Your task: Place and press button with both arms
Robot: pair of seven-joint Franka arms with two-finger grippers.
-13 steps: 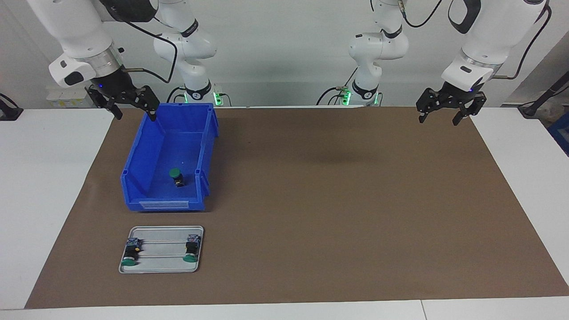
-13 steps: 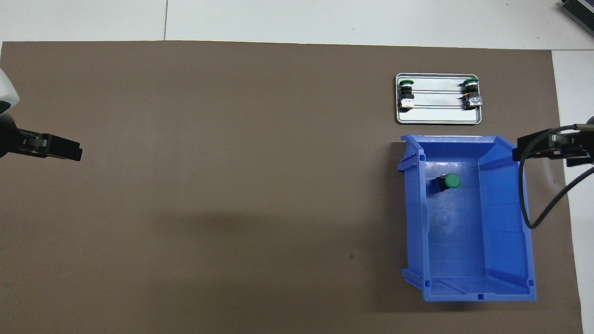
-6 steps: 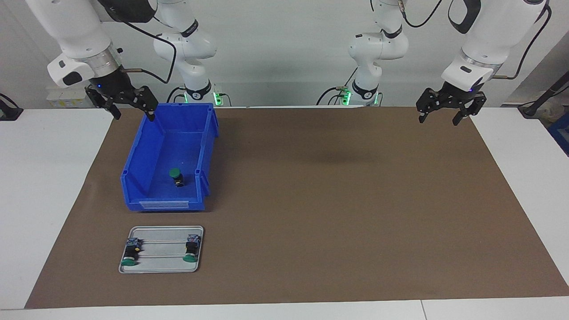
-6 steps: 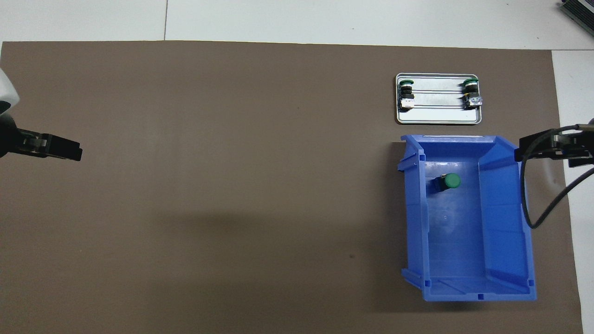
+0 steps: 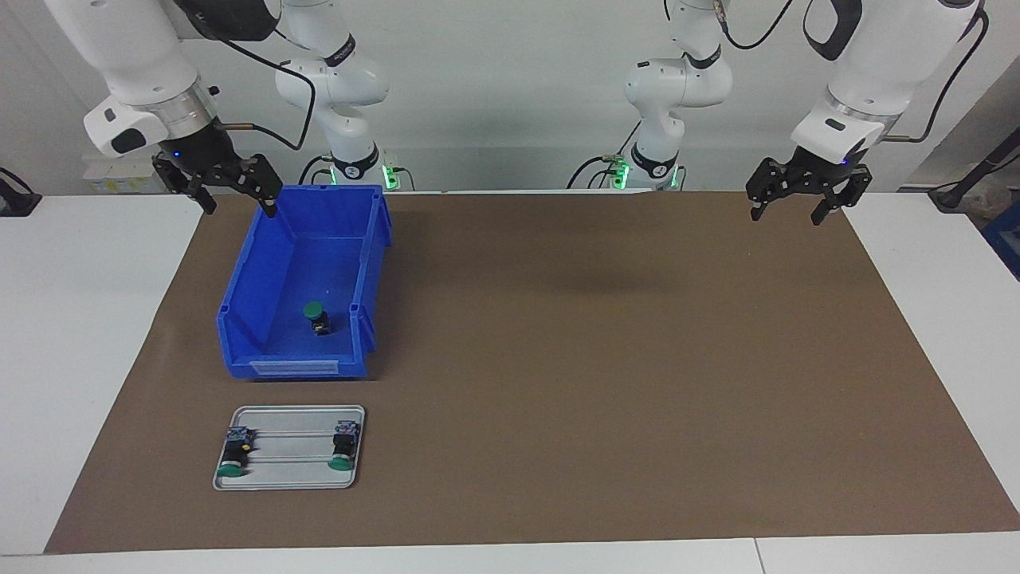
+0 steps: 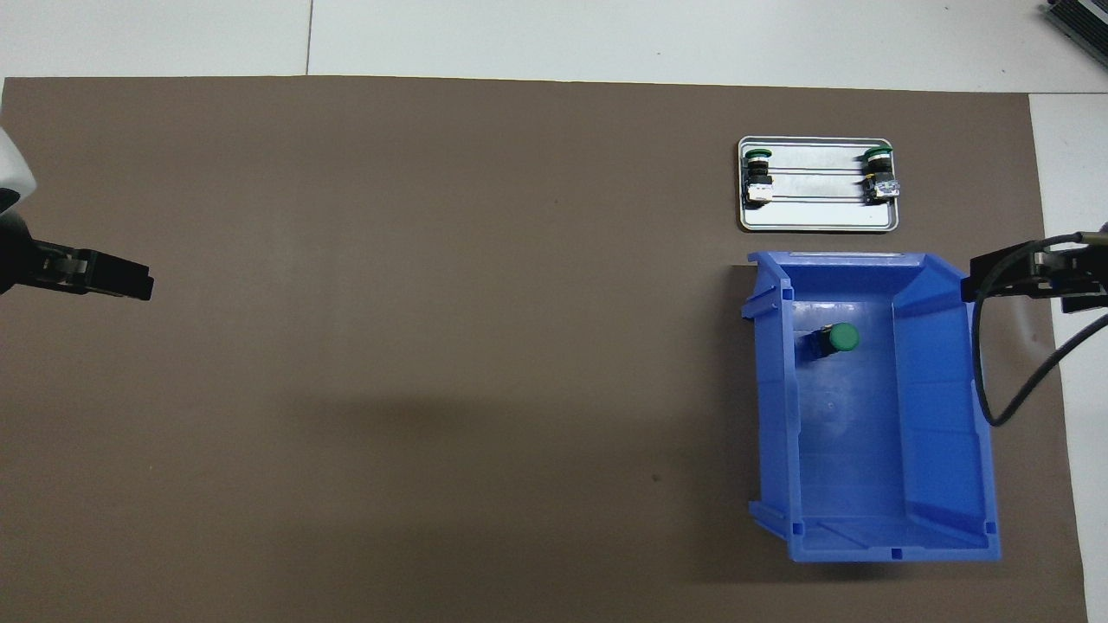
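Overhead: button (image 6: pixel 838 338) inside blue bin (image 6: pixel 948 415).

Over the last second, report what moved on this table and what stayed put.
Only the right gripper moved: it shifted slightly over the blue bin's corner nearest the robots, open, holding nothing. The left gripper waits open over the mat at its own end, unmoved. The button in the bin and the two buttons on the metal tray stayed where they were.
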